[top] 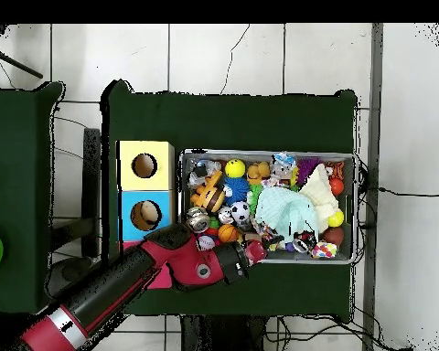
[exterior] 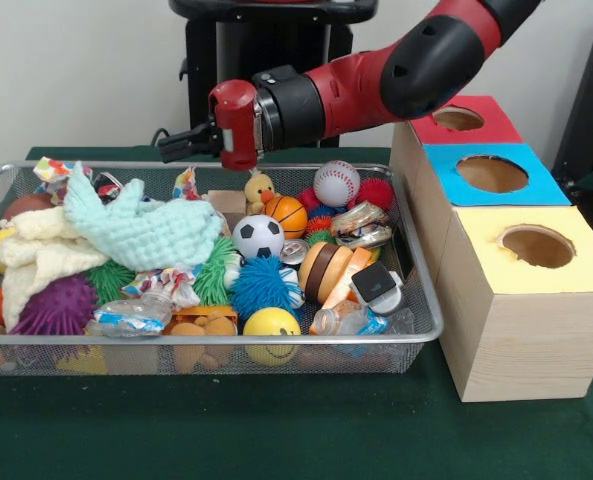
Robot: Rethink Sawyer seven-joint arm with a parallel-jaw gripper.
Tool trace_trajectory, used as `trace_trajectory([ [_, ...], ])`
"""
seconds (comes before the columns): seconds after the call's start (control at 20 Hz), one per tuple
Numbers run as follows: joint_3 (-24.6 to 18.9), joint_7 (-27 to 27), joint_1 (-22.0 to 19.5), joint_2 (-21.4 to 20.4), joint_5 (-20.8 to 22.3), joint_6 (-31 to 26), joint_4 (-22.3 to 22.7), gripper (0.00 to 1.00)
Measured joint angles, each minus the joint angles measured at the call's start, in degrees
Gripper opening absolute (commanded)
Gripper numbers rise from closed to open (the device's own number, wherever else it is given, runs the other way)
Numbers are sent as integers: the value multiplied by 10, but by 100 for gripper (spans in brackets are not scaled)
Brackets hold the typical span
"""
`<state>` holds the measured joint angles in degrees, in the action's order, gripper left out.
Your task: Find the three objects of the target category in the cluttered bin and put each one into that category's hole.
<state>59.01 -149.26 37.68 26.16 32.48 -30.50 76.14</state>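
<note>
Claw above the bin's back edge

Frontally, the claw hangs over the wire bin's rear rim, grip state unreadable; balls lie inside, beside three holed boxes.

Overhead, the arm reaches across the surface.

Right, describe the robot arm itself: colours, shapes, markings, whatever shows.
The arm is built of rounded, glossy red shells with black joint sections between them. A black cylindrical collar leads to a red block-shaped wrist cap, from which the dark tool projects. In the overhead view a pale band rings the red link near the base.
</note>
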Motion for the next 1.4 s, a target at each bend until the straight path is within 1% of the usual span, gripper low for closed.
trace_trajectory([
  [0.25,0,0,0,8,-18,11,0,0],
  [0.55,-8,0,0,11,-37,50,0,0],
  [0.8,-14,0,-1,10,-44,98,1,0],
  [1.0,-17,0,-7,5,-45,111,5,0],
  [1.4,-23,0,-25,-6,-46,112,6,0],
])
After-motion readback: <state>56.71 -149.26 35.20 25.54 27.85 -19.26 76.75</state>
